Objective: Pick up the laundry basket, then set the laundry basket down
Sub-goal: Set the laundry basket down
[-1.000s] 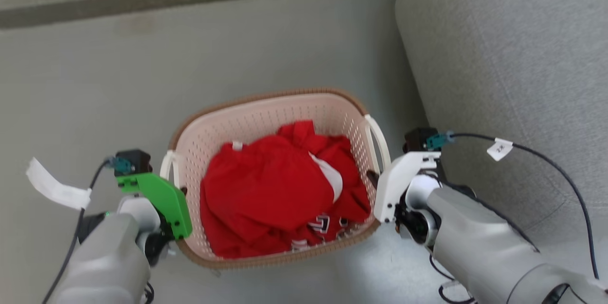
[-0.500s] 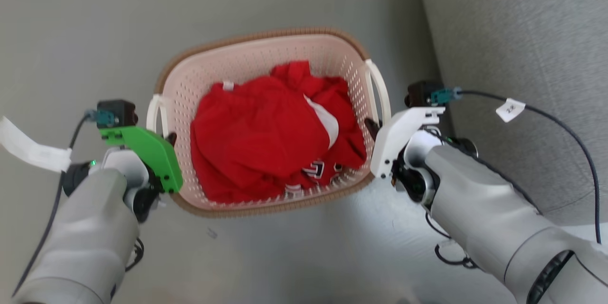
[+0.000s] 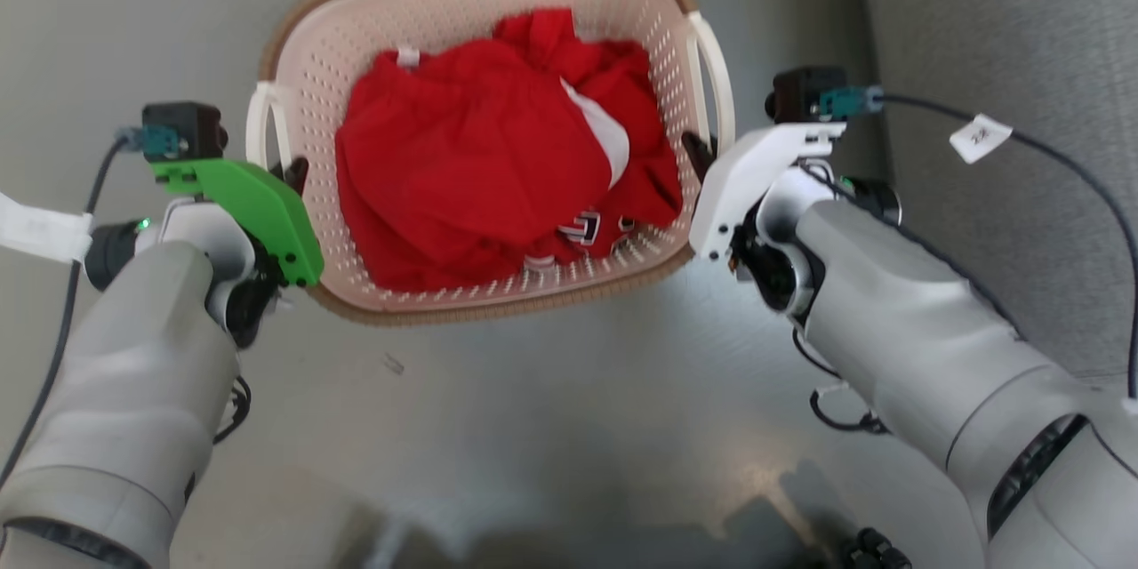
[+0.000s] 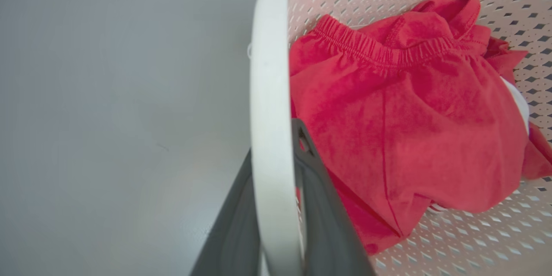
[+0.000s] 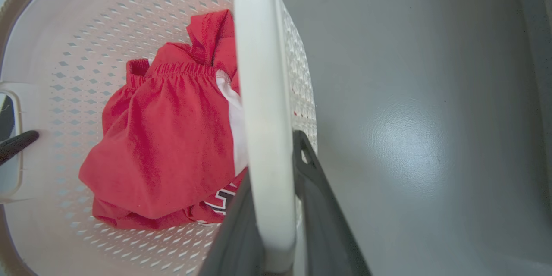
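Head view, left pincer (image 3: 298,171) clamped on laundry basket (image 3: 462,0) left handle (image 3: 258,120), right pincer (image 3: 695,151) gripping right handle (image 3: 720,80).

Grey forearms (image 3: 898,302), green bracket (image 3: 258,204), white bracket (image 3: 756,169)

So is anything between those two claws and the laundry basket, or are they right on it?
Nothing visible is in the way. The left gripper is shut on the laundry basket's left handle, and the right gripper is shut on the right handle. The red clothes lie inside the basket.
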### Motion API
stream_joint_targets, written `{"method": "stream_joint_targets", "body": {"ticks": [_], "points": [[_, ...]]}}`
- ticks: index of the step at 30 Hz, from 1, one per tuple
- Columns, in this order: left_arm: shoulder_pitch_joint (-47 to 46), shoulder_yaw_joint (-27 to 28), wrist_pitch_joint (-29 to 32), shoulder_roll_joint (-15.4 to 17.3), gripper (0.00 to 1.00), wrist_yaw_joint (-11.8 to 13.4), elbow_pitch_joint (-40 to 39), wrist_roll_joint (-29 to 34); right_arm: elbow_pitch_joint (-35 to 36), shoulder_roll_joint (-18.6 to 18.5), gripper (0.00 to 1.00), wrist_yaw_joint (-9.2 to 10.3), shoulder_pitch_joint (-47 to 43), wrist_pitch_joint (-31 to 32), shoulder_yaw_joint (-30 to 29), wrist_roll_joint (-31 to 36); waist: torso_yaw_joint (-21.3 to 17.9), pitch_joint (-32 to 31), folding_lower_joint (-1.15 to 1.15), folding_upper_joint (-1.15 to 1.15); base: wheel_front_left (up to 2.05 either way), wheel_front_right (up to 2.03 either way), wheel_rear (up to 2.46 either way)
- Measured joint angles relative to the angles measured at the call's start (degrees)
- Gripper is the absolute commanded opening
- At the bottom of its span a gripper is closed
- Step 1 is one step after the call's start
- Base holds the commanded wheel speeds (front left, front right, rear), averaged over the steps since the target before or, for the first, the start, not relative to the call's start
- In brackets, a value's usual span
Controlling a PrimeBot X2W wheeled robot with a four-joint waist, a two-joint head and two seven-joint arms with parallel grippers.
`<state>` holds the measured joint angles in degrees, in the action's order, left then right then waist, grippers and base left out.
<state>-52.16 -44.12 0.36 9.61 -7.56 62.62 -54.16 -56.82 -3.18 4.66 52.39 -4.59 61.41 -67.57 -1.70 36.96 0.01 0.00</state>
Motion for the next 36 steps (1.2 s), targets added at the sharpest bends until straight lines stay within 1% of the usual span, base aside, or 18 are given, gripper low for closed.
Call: {"method": "stream_joint_targets", "body": {"ticks": [17,36], "points": [[-5.64,0.57,-3.52,0.47,0.0,0.0,-1.01,0.58,-0.86,-0.21,0.0,0.08,6.37,-3.81,-0.26,0.01,2.21,9.81,0.0,0.0,0.0,0.0,0.0],[-9.4,0.33,-6.56,0.66,0.0,0.0,-1.44,1.18,-1.54,-0.33,0.0,0.08,10.01,-6.77,-0.16,-0.08,3.2,16.12,0.0,0.0,0.0,0.0,0.0]]}}
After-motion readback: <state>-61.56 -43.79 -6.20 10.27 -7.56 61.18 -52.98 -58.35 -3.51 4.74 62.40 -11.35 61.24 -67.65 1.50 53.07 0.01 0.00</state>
